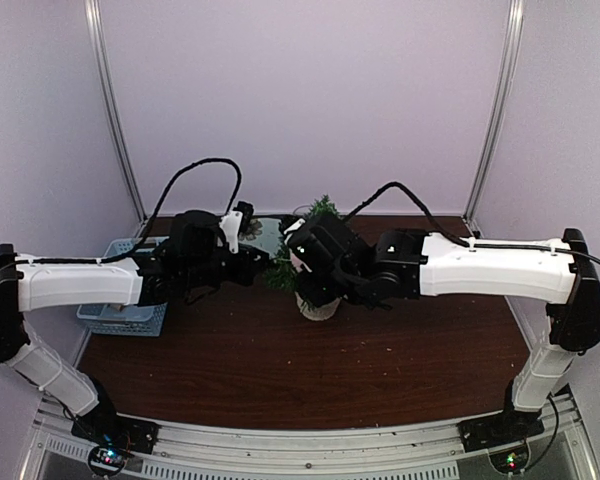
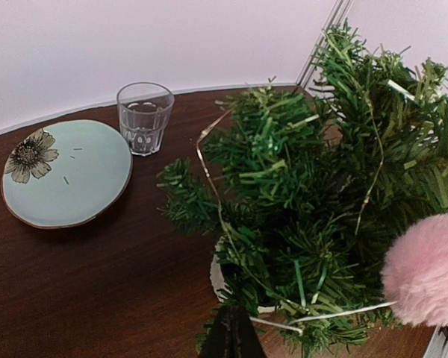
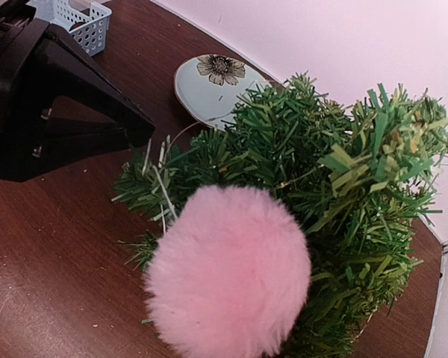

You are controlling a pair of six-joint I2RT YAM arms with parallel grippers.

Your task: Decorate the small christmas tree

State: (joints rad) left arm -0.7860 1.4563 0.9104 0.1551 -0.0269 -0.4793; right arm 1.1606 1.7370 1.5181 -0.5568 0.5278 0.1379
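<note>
At the far left the blue basket (image 1: 120, 318) lies half under the left arm, and its contents are hidden. Next, on the brown table (image 1: 280, 370), the pale green plate (image 2: 67, 173) with a flower print carries only a few loose green needles. Just beside it stands the clear glass cup (image 2: 144, 117) – I cannot tell if there is water in it.

The left gripper (image 2: 231, 337) is clenched, with its tip at the low branches. Whether it pinches the thin pale wire (image 2: 209, 171) draped over the branches is not clear.

The small christmas tree (image 2: 321, 194) stands mid-table in its off-white pot (image 2: 216, 277), which is mostly covered by branches.

The right gripper (image 1: 310, 258) is clenched on the pink pompom (image 3: 228, 272), held against the tree's side – the fluff hides its fingers.
</note>
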